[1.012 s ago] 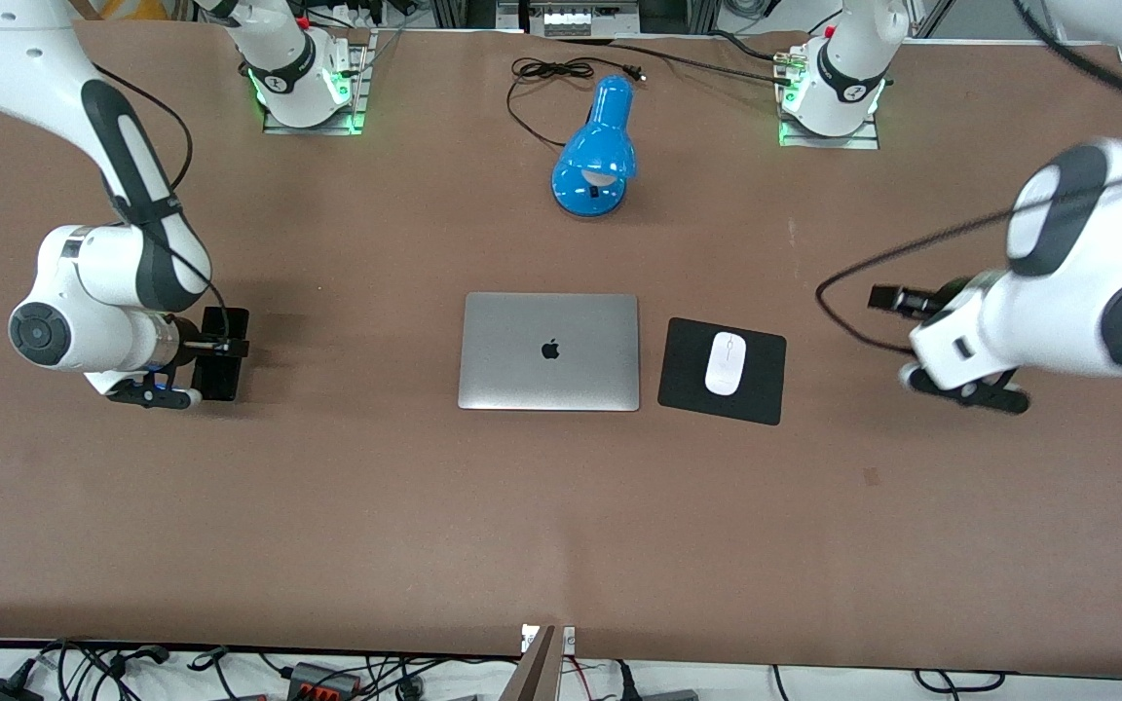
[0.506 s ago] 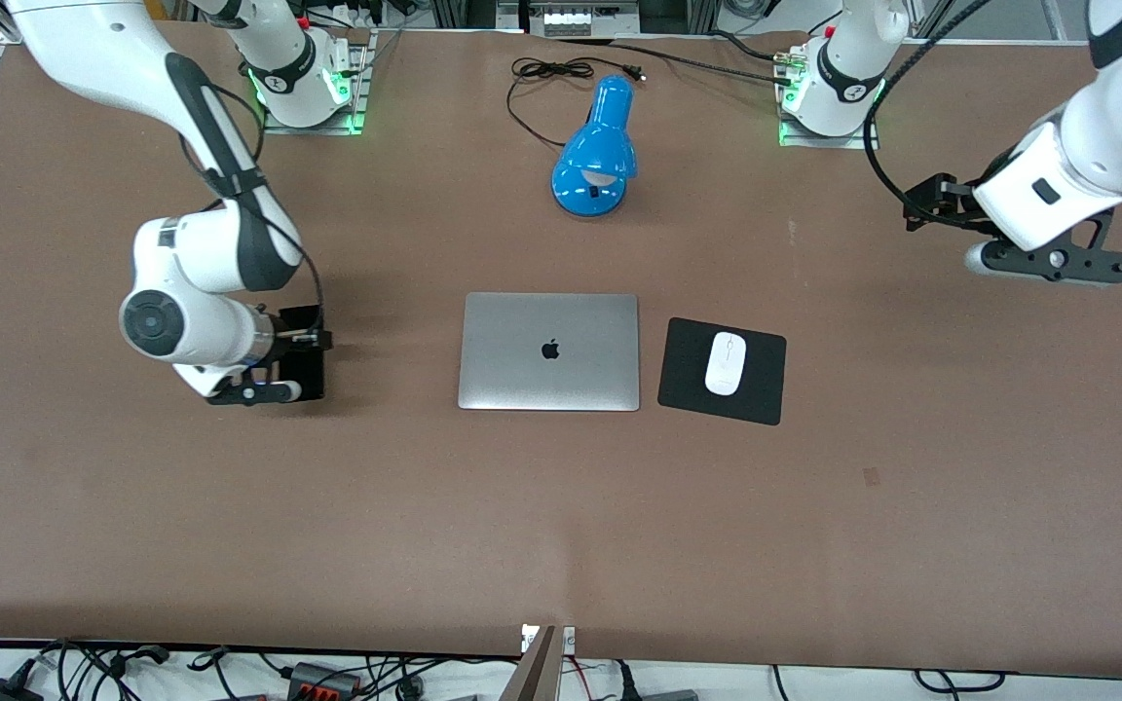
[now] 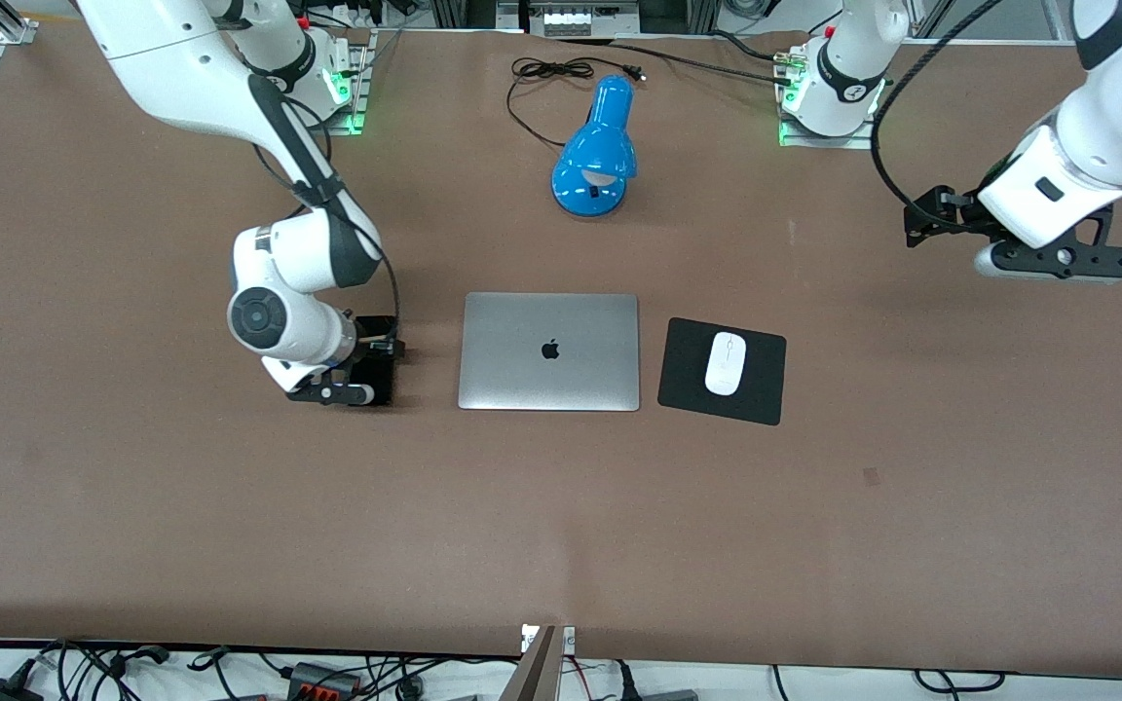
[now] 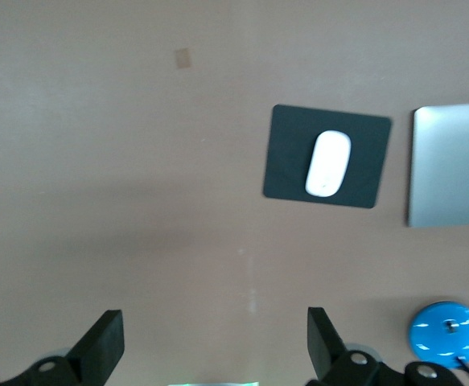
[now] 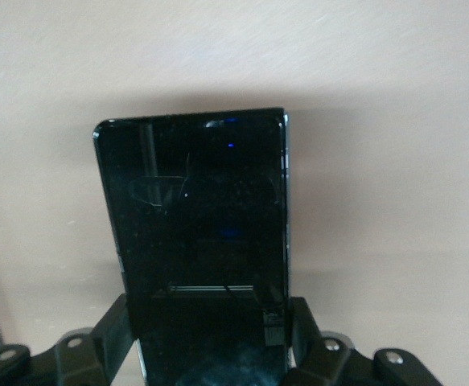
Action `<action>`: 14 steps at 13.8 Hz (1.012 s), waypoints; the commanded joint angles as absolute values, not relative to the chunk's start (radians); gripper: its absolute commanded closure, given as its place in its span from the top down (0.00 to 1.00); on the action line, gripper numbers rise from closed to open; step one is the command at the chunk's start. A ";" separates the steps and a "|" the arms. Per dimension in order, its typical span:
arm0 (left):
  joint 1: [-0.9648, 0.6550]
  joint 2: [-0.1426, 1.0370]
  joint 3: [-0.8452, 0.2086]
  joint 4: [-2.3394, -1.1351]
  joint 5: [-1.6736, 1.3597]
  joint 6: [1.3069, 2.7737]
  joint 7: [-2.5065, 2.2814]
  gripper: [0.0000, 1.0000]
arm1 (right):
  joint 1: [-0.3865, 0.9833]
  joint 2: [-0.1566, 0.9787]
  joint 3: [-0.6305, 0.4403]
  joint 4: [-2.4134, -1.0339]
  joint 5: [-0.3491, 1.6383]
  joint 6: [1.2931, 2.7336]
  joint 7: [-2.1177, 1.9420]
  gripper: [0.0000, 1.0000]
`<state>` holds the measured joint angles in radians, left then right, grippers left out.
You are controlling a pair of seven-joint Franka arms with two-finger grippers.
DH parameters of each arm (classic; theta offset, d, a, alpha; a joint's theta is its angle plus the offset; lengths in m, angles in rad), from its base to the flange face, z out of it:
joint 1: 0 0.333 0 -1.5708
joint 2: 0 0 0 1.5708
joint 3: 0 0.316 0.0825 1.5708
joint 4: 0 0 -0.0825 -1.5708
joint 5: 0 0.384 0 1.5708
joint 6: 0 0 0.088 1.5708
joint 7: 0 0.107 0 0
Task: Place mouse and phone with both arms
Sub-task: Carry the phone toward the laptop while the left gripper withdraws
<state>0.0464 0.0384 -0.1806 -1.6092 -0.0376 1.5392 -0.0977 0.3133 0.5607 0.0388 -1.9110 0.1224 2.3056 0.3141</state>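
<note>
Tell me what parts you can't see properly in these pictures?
- Phone: in the right wrist view its lower end is cut off by the picture edge; in the front view the right claw and wrist cover most of it.
- Whether the phone touches the table: unclear in both views.
- Left claw: its base is cut off in the left wrist view.

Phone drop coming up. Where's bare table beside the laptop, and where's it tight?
The right hand holds the slim black phone over the bare strip at the closed silver laptop's right-arm end. Open brown table spreads nearer the camera. Tight: the white oval mouse on the black square pad hugs the laptop's other edge. The left hand, open, waits.
</note>
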 commanded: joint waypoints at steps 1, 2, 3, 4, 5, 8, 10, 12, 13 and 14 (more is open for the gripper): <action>0.072 0.061 -0.183 -1.542 -0.107 1.514 -0.097 1.00 | 0.362 0.548 0.028 -1.908 0.129 2.304 0.357 0.26; 0.077 0.060 -0.181 -1.539 -0.109 1.490 -0.092 1.00 | 0.370 0.549 0.028 -1.907 0.129 2.306 0.357 0.26; 0.080 0.058 -0.181 -1.539 -0.109 1.480 -0.092 1.00 | 0.385 0.557 0.028 -1.907 0.129 2.306 0.359 0.26; 0.081 0.055 -0.184 -1.539 -0.107 1.479 -0.101 1.00 | 0.394 0.558 0.028 -1.905 0.130 2.309 0.359 0.26; 0.081 0.052 -0.195 -1.537 -0.097 1.479 -0.103 1.00 | 0.399 0.560 0.028 -1.905 0.129 2.318 0.359 0.26; 0.080 0.052 -0.195 -1.539 -0.094 1.474 -0.103 1.00 | 0.413 0.566 0.028 -1.898 0.127 2.326 0.356 0.26; 0.080 0.051 -0.198 -1.539 -0.094 1.463 -0.104 1.00 | 0.414 0.578 0.025 -1.893 0.108 2.327 0.357 0.26; 0.078 0.051 -0.199 -1.539 -0.094 1.462 -0.104 1.00 | 0.422 0.589 0.025 -1.893 0.107 2.344 0.360 0.26; 0.080 0.051 -0.198 -1.539 -0.094 1.462 -0.104 1.00 | 0.429 0.589 0.025 -1.891 0.109 2.347 0.360 0.26; 0.080 0.051 -0.198 -1.540 -0.094 1.460 -0.104 1.00 | 0.431 0.589 0.025 -1.891 0.106 2.350 0.359 0.26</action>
